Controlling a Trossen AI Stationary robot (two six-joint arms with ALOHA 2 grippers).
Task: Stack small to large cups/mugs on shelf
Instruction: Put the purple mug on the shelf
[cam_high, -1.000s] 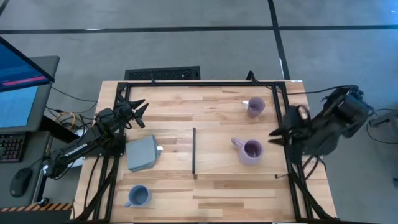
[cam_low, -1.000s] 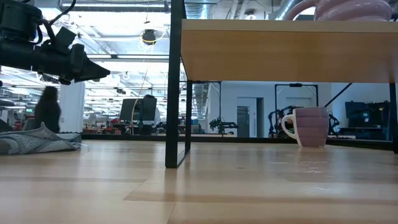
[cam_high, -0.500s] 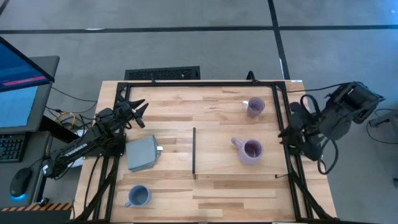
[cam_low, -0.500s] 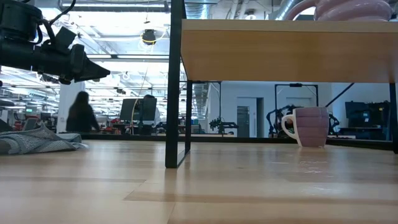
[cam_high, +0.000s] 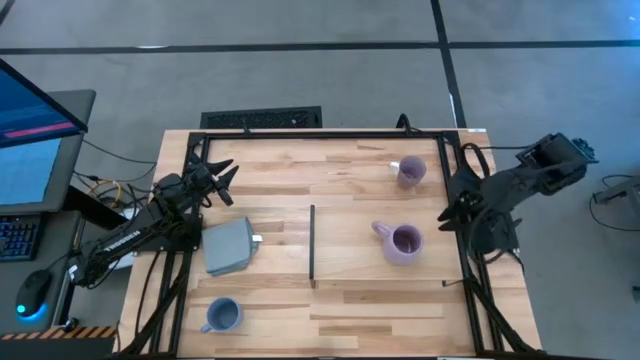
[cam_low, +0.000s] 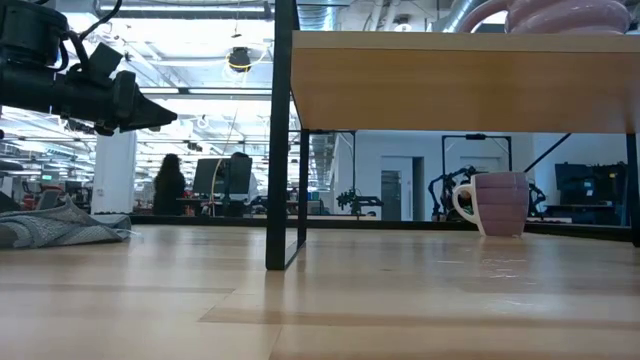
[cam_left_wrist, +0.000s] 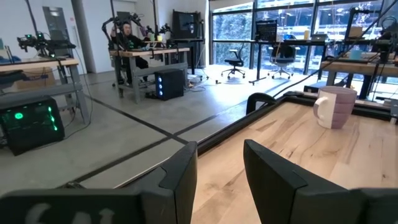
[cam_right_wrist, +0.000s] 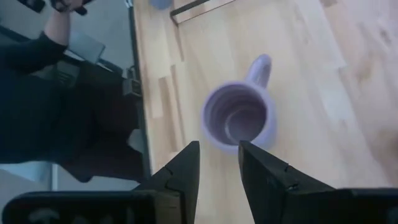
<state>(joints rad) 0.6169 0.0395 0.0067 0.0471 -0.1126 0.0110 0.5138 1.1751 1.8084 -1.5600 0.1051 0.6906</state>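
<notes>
A lavender mug (cam_high: 402, 243) stands upright on the light-wood shelf (cam_high: 350, 270), handle toward the table's left; it also shows in the right wrist view (cam_right_wrist: 239, 118). A second lavender mug (cam_high: 410, 172) stands on the table at the far right, and it shows in the low view (cam_low: 497, 203). A blue-grey mug (cam_high: 222, 316) stands near the front left. My right gripper (cam_high: 446, 214) is open and empty, above the shelf's right edge, right of the nearer lavender mug. My left gripper (cam_high: 222, 178) is open and empty at the far left.
A folded grey cloth lies left of the shelf's black strip (cam_high: 312, 243). A black frame (cam_high: 330, 133) runs along the table's far edge and sides. A monitor (cam_high: 35, 140) stands off the table's left. A person (cam_low: 168, 185) shows in the room behind.
My right arm has shifted its pose at the table's right edge: its rear part has swung toward the far edge, while the gripper stays beside the shelf's right edge. The mugs have not moved. A person in the room behind has walked across.
</notes>
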